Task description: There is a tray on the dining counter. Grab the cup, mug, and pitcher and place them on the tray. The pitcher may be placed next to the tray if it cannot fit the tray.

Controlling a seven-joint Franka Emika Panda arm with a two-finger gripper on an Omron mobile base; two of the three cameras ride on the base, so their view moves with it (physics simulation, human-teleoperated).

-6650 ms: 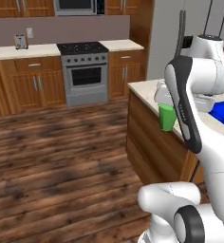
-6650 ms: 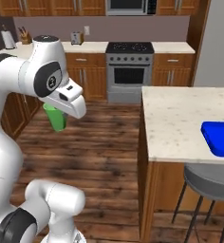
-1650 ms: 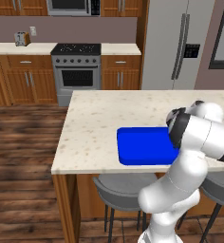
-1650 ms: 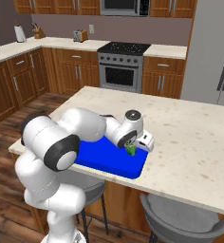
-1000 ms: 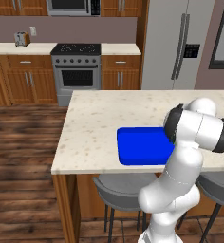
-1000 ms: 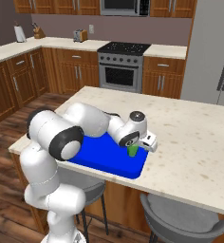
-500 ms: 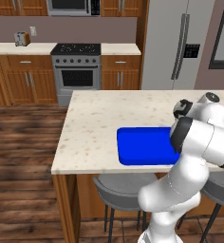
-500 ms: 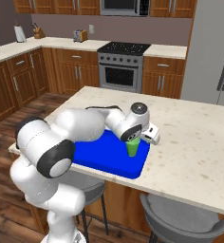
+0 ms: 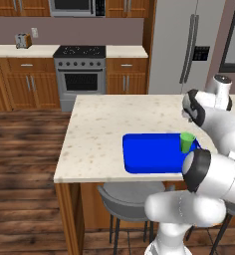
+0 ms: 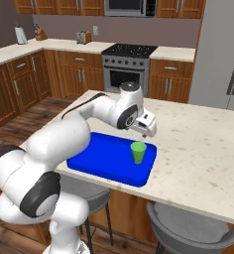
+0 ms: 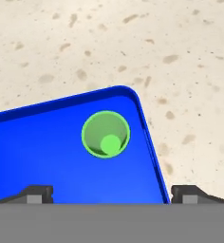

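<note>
Cup [image 10: 138,152] stands upright in tray [image 10: 101,158] corner on tabletop [image 10: 203,163]. Tool [image 10: 147,128] above it, jaws wide apart, empty. Best lift straight up, clear rim w/o knocking cup, then fetch mug.

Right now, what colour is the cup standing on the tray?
Green; the cup shows best in the hand view, upright on the blue tray.

green cup [image 10: 138,152], blue tray [image 10: 105,159], beige speckled counter [image 10: 203,158]

Smooth matt green cup [image 11: 106,134] on glossy blue tray [image 11: 42,156] (plastic-looking), speckled stone dining counter [image 11: 180,57]
</note>
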